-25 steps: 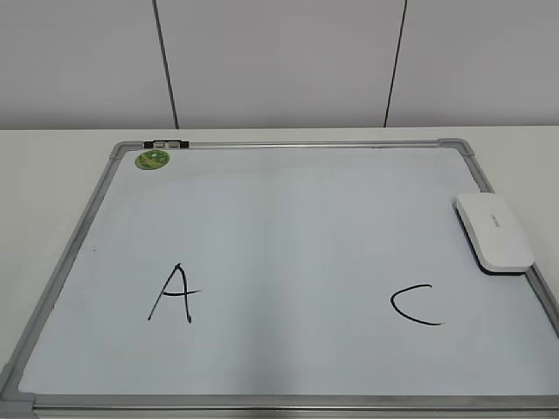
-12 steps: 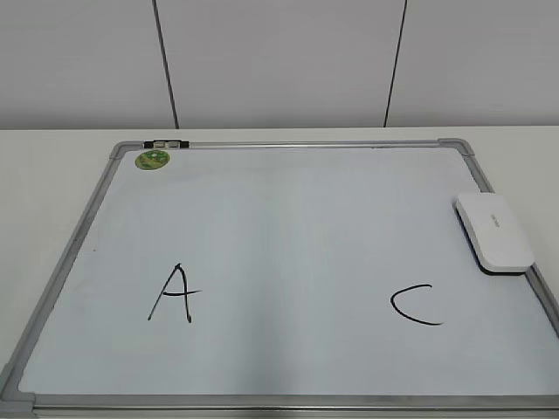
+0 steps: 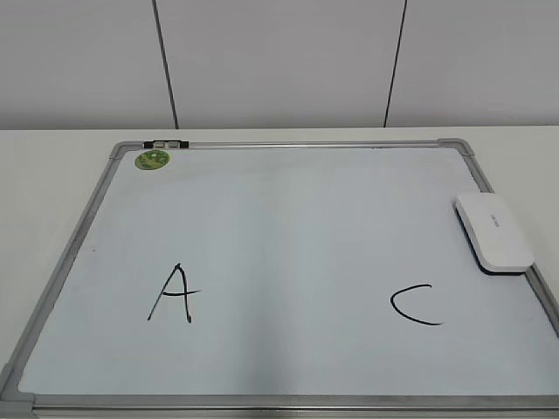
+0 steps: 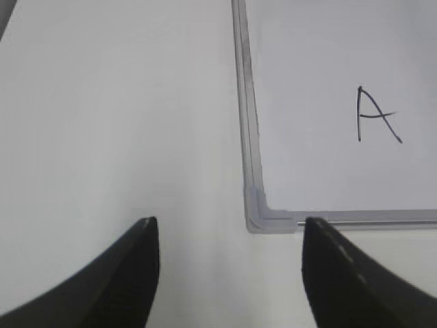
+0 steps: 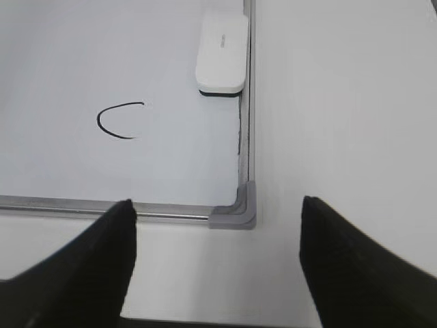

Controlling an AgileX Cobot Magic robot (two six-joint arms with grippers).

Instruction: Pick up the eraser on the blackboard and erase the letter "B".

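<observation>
Right wrist view shows the eraser (image 5: 221,53) lying on the blackboard (image 5: 231,216) by its right frame, well ahead of the empty right end effector (image 5: 215,254), its fingers spread apart.

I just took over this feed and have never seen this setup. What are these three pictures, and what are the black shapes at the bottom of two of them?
One camera looks down at a slant at the blackboard, really a white board, on a table. The other two sit on the robot's wrists. The black shapes are each tool's two fingers: the left tool near the board's corner by the "A", the right tool near the corner by the "C". Both are open and hold nothing. The eraser lies at the right edge. A green magnet sits at the top left. No "B" is visible.
</observation>
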